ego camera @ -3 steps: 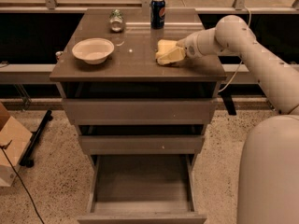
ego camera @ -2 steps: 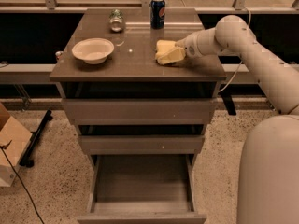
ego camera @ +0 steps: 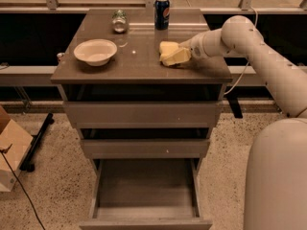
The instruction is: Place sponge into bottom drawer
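**End effector at the sponge**

Camera view: the end effector (ego camera: 182, 54) meets the soft, pale-yellow sponge (ego camera: 168, 52) on the smooth grey-brown surface (ego camera: 139, 67), right of a round white bowl (ego camera: 95, 51). Its grip state cannot be told. The bottom drawer (ego camera: 144, 188), a shallow box, stands open.

We see a grey-brown cabinet top (ego camera: 139, 68) filling the upper middle of the frame. A white bowl (ego camera: 95, 51) sits upright on its left part. Toward the back edge, a small glass jar (ego camera: 119, 21) stands left of centre, and a dark blue soda can (ego camera: 162, 13) stands just right of it, apart. The pale-yellow sponge (ego camera: 169, 56) rests on the right part of the top, with the gripper (ego camera: 184, 52) against its right side, low over the surface.
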You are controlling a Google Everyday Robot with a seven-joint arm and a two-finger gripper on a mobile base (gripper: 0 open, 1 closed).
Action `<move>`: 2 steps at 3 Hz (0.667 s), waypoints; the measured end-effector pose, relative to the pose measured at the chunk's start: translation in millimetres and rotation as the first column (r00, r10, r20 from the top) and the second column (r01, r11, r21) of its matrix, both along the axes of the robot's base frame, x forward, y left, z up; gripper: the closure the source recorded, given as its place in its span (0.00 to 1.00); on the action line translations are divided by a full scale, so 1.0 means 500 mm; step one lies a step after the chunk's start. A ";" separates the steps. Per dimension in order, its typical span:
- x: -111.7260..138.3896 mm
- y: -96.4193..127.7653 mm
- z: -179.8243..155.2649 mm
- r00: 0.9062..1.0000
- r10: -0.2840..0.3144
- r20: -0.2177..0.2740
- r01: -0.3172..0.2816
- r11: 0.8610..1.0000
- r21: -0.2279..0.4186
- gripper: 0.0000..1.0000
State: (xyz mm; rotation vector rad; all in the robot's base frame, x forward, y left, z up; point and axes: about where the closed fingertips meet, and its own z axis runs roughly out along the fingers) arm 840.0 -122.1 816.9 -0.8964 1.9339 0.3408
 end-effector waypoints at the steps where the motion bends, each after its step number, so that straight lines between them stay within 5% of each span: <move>1: 0.000 0.000 0.002 1.000 0.000 0.000 0.000 1.000 0.000 1.00; 2: 0.000 0.000 0.005 1.000 0.000 0.000 0.000 1.000 0.000 0.96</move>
